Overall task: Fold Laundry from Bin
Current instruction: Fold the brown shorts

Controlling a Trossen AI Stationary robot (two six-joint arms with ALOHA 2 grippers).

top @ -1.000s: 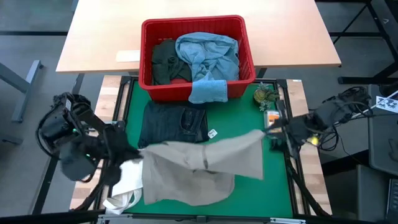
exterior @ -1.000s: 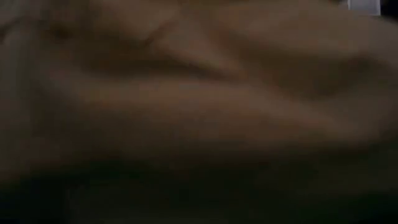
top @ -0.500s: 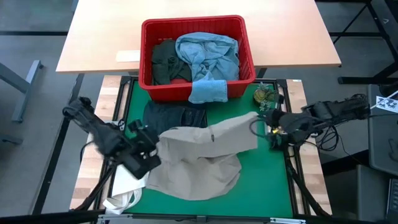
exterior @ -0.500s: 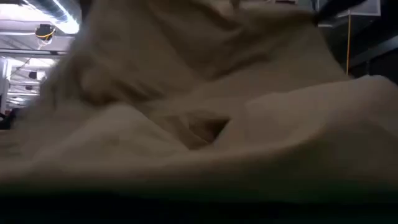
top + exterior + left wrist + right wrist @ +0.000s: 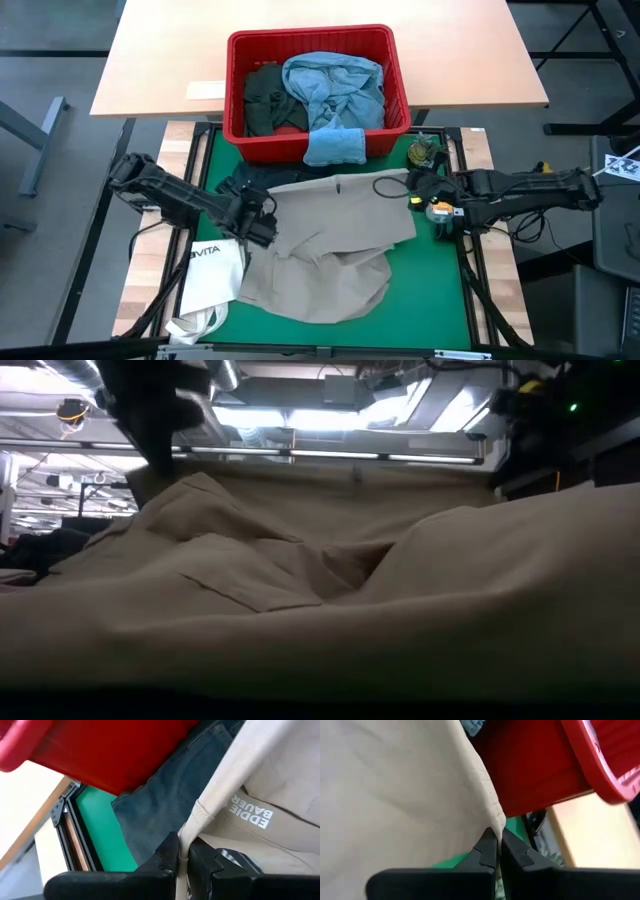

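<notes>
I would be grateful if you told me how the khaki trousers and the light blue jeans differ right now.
The khaki trousers lie spread over the green mat; the light blue jeans sit bunched in the red bin. The trousers are pinched at two corners by the left gripper and right gripper; nothing grips the jeans. The trousers are tan, the jeans pale blue. Both are unfolded.

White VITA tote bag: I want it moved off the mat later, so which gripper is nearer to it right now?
Left. The left gripper sits just above the white VITA tote bag, pinching the khaki trousers. The right gripper holds their other corner, far across the mat.
</notes>
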